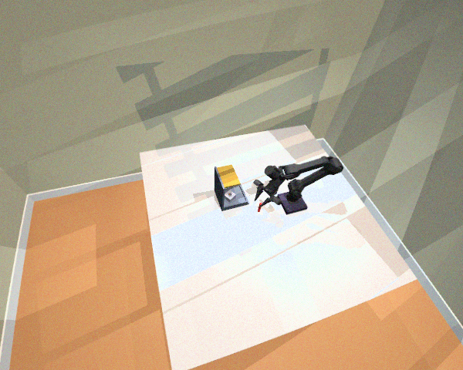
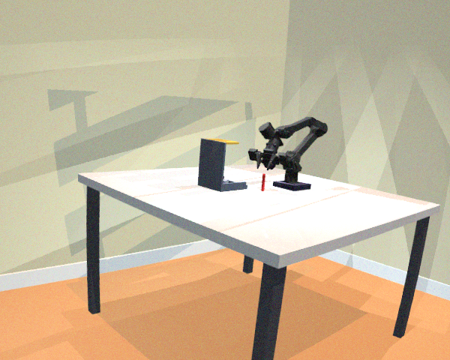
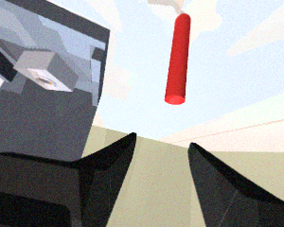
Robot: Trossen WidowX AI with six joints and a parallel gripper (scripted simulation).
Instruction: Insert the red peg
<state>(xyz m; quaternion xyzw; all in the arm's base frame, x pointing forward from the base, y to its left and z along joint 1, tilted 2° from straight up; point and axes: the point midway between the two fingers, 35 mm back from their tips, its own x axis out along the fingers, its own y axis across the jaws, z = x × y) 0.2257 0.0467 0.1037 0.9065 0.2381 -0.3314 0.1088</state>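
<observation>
The red peg [image 1: 258, 207] [image 2: 263, 182] [image 3: 178, 59] stands upright on the table between the box and the arm's base. The dark grey box [image 1: 218, 189] [image 2: 211, 164] [image 3: 43, 113] is beside it. Inside is the light block [image 1: 233, 196] [image 3: 62, 71] with the hole in its top, below the yellow roof [image 1: 228, 176] [image 2: 227, 142]. My gripper [image 1: 258, 203] [image 2: 263, 168] [image 3: 162, 142] is partly open and empty. Its fingertips point down, a little above the peg's top in the exterior view, and do not touch it. The roof is not seen in the wrist view.
The arm's dark base plate [image 1: 292, 203] [image 2: 291, 185] is on the table [image 1: 263, 278] [image 2: 256, 220], on the peg's other side from the box. The box's tall back wall stands on the side away from the peg, and its low rim is near the peg. The arm reaches over from the base.
</observation>
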